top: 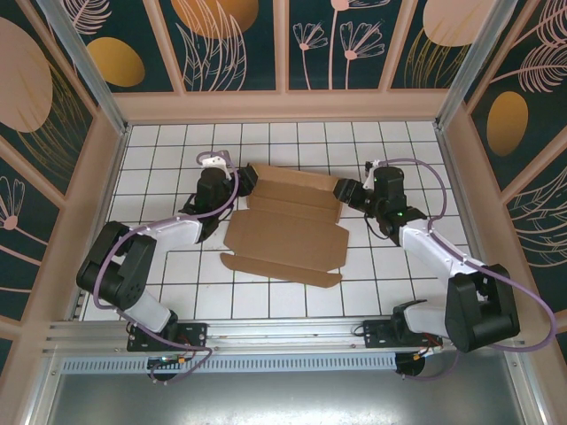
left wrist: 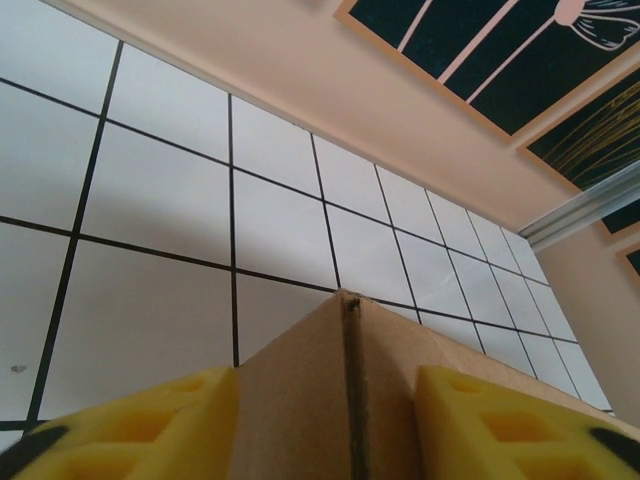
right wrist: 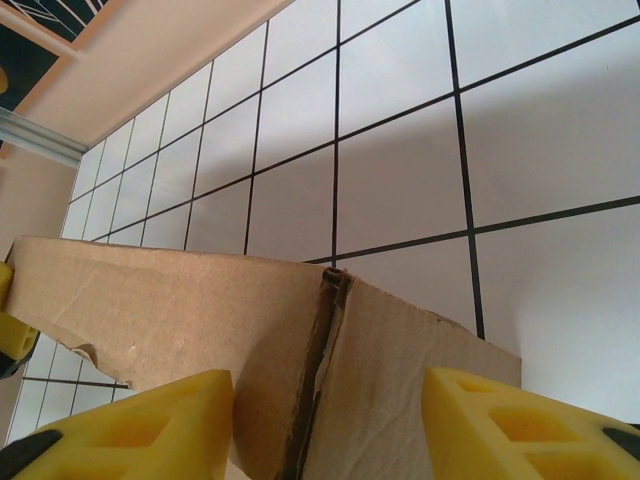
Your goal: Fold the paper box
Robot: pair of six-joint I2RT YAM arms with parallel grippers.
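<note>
**Pincers straddling the box's far corners**

The left pincer [top: 246, 180] and right pincer [top: 344, 190] are both standing spread, each straddling a raised corner of the brown paper box [top: 288, 226], which is lying between them on the tiled worktop [top: 372, 283].
</note>
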